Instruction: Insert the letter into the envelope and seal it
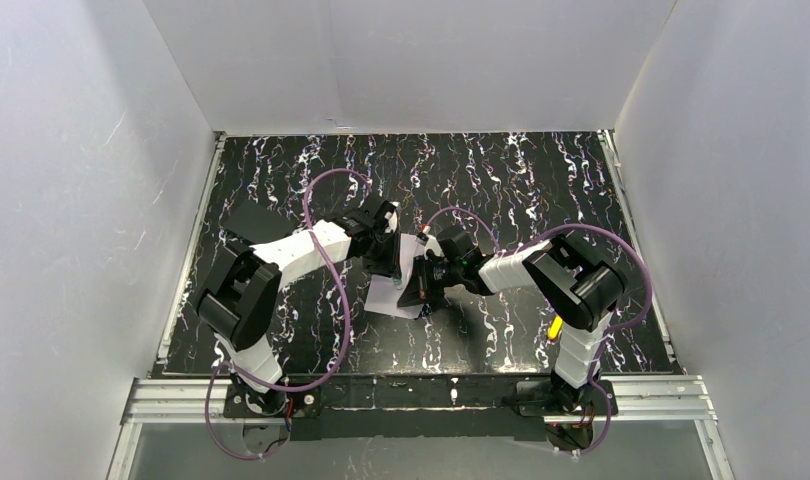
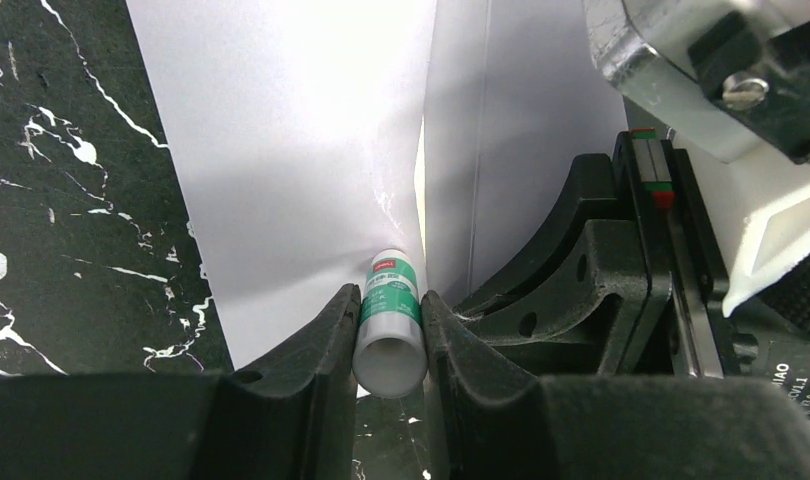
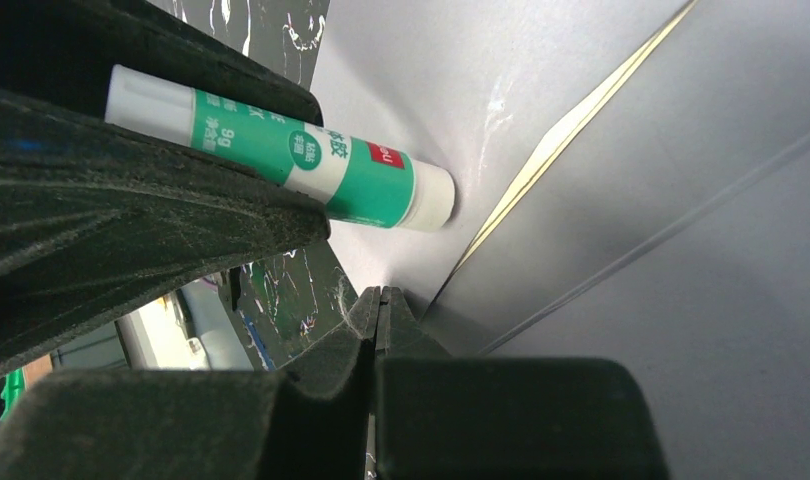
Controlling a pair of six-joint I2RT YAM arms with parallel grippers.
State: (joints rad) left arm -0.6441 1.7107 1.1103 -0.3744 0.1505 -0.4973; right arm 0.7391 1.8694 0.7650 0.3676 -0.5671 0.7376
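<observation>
1. Lavender-grey paper filled most of both wrist views: the envelope (image 2: 281,150) lay near the middle of the black marbled table (image 1: 541,180), its flap open along a crease.
2. From above, the left gripper (image 2: 391,298) sat at the envelope's 10 o'clock and the right gripper (image 3: 381,305) at its 3 o'clock, with the two heads close together.
3. The left gripper's jaws stood a little way apart, clamped on the barrel of a green and white glue stick (image 2: 391,320). One black finger pressed each side of the tube.
4. In the left wrist view the stick pointed to 12 o'clock, and its white end touched the envelope just beside the crease.
5. In the right wrist view the same stick pointed towards 4 o'clock, its white end against the pale paper.
6. The right gripper's jaws were pressed together with no gap between them. Their tips sat at the foot of the crease, against the envelope. I could not tell whether any paper was pinched between them.
7. The letter (image 3: 579,128) showed only as a thin tan strip along the crease, tucked inside the envelope. In the right wrist view that strip ran from 1 o'clock down towards the closed fingertips.
8. The rest of the letter was hidden by the envelope's paper.
</observation>
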